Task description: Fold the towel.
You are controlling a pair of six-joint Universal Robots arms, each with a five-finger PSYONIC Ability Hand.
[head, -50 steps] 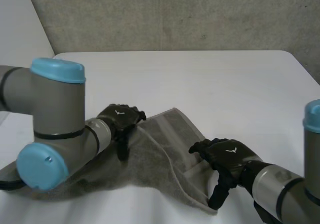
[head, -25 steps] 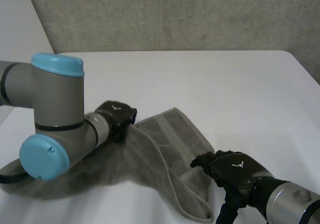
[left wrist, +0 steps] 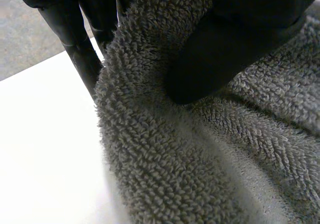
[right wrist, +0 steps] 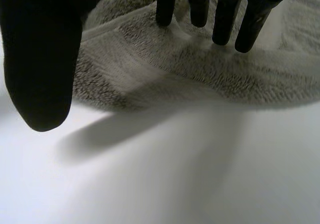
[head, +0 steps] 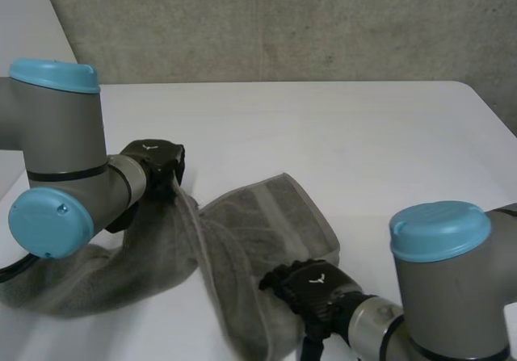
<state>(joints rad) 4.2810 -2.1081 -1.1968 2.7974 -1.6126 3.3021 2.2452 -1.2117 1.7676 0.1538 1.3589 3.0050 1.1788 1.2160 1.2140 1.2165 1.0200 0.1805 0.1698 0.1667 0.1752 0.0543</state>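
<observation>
Fingers point(left wrist: 80, 53) and thumb point(left wrist: 225, 53) of the left hand point(head: 153, 163) are pinched on a raised edge of the towel point(head: 266, 216), crumpled on the table point(head: 363, 135). Straight fingers point(right wrist: 225, 13) of the right hand point(head: 313, 284) are rested on it. Soft, limp cloth is judged best taken at corners.

The towel point(head: 266, 216) lies on the table's point(head: 363, 135) near left.

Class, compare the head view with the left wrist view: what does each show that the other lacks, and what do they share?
Head view: the right hand resting on the towel's near part. Left wrist view: up close, the left hand pinching the towel's pile between thumb and fingers. Shared: towel, left hand, white table, the wall behind.
</observation>
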